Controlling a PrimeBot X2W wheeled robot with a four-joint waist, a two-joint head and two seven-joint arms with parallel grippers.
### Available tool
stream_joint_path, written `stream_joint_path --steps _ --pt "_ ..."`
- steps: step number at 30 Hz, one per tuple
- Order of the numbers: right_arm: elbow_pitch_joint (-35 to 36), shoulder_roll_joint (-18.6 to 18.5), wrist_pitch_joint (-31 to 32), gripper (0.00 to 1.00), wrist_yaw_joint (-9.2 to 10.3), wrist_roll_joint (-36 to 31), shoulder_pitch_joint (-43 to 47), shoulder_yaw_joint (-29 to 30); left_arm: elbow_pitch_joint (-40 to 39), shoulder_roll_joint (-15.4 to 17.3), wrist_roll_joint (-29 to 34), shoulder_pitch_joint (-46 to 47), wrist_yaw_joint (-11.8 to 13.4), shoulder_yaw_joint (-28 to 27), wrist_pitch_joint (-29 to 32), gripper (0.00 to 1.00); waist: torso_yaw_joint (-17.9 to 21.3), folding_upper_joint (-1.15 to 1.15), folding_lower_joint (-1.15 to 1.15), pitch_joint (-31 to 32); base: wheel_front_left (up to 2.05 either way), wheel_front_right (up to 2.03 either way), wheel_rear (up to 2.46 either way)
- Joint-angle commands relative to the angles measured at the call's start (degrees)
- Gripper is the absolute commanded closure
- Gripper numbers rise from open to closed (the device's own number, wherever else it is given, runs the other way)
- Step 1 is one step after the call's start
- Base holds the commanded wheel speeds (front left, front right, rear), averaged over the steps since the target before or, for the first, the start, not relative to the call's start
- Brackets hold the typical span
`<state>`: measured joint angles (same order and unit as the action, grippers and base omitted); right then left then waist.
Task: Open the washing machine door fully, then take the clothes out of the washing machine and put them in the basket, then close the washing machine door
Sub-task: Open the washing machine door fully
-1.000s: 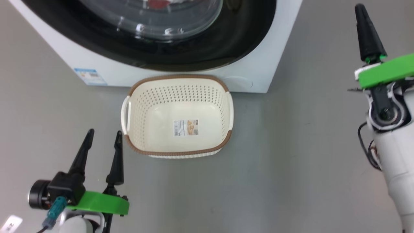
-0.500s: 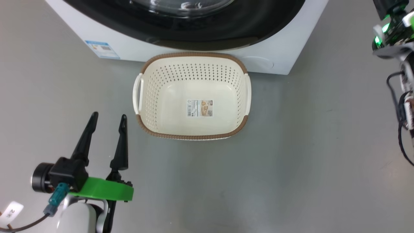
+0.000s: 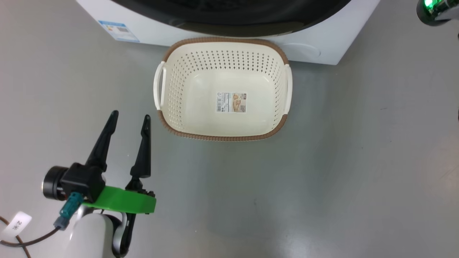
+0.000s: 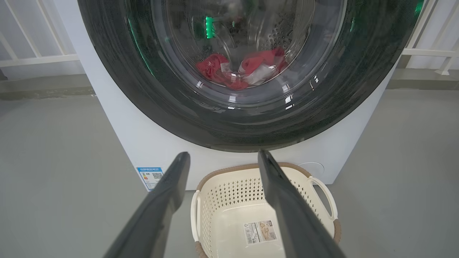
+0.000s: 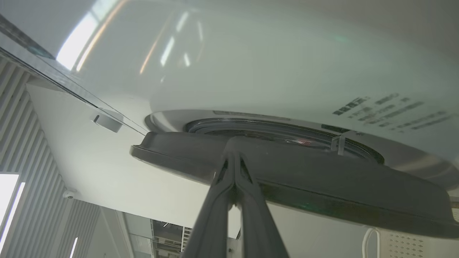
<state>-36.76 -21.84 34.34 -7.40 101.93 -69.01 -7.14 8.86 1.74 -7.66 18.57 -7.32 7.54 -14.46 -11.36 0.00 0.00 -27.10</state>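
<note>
While the left fingers (image 3: 144,138) gaped empty, the cream perforated basket (image 3: 222,137) sat just ahead-right; beyond, the black-rimmed glass door (image 4: 143,102) blocked the red clothes (image 4: 215,70), its edge at the tips of the closed right fingers (image 5: 233,154).

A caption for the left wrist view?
Open left gripper faces the door; red clothes behind it, basket below.

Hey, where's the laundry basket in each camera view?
Head view: the basket sits upper centre, before the washing machine door.
Left wrist view: basket bottom centre, cut off by the lower edge.
Right wrist view: basket lower right corner, a handle and perforated wall.
Shared landmark: the door's glossy black rim, above the basket in every view.
</note>
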Motion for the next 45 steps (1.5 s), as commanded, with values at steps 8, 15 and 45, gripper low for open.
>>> stream_joint_path --steps 8,15,45 --pt "-5.1 0.4 3.9 1.0 -0.09 1.1 -6.7 -2.5 -1.9 1.1 -1.3 1.7 -0.2 -0.5 -0.5 0.0 -1.8 0.0 0.0 -2.2 0.0 0.0 0.0" --pt "-7.8 0.2 5.0 1.0 -0.09 0.8 -9.9 -3.4 -1.9 1.1 -1.6 2.2 -0.2 0.0 -0.5 0.0 -2.4 0.0 0.0 -3.1 0.0 0.0 0.0" --pt "-0.3 4.9 13.6 1.0 -0.09 -0.6 3.7 -10.1 -0.8 1.1 -1.6 -1.2 0.2 -0.7 -0.5 0.0 -1.5 0.0 0.0 4.9 0.0 0.0 0.0"
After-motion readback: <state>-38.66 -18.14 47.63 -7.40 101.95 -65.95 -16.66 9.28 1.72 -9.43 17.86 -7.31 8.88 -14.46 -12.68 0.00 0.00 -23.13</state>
